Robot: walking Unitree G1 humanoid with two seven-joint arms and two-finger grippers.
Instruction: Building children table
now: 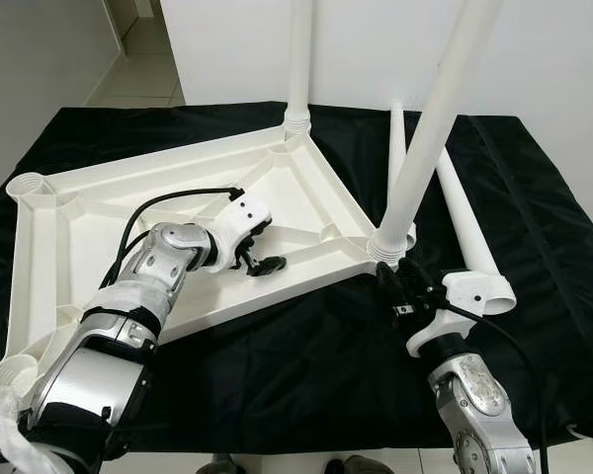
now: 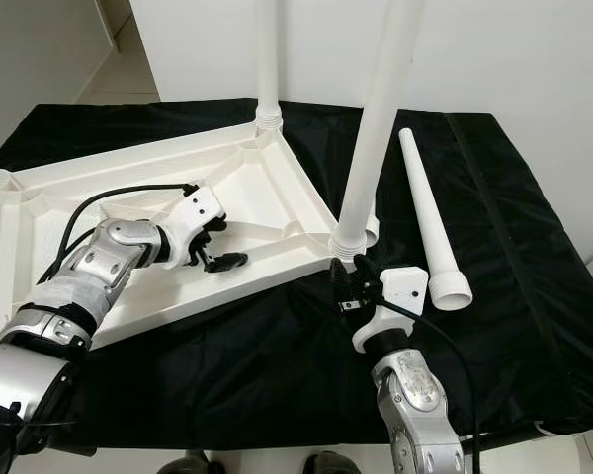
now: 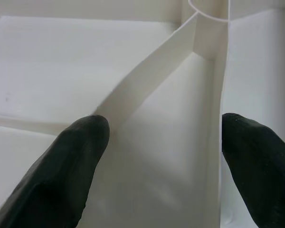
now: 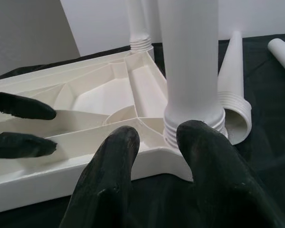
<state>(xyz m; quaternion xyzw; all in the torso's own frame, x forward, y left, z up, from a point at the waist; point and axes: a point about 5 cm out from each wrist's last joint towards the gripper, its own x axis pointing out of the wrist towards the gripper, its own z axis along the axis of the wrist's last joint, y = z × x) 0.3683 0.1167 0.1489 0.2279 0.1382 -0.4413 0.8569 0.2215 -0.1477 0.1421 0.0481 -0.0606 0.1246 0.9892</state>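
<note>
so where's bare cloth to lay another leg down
Near cloth, between tabletop and right gripper, is bare; so is the far right edge past the loose leg. Crowded around the near standing leg, where the right gripper sits.

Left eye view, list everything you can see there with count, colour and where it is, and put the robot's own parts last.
Tabletop: one, white, upside down on the cloth, ribbed underside up.
Fitted legs: two, white, upright in corner sockets, one at the far corner, one at the near right corner.
Loose legs: two, white, lying on the cloth right of the tabletop, one in front, one partly behind the near fitted leg.
Cloth: one, black, covering the work surface.
Floor: pale tiles, far left.
Left tool: black fingers open, inside the tabletop's underside.
Right tool: black fingers at the base of the near fitted leg.
</note>
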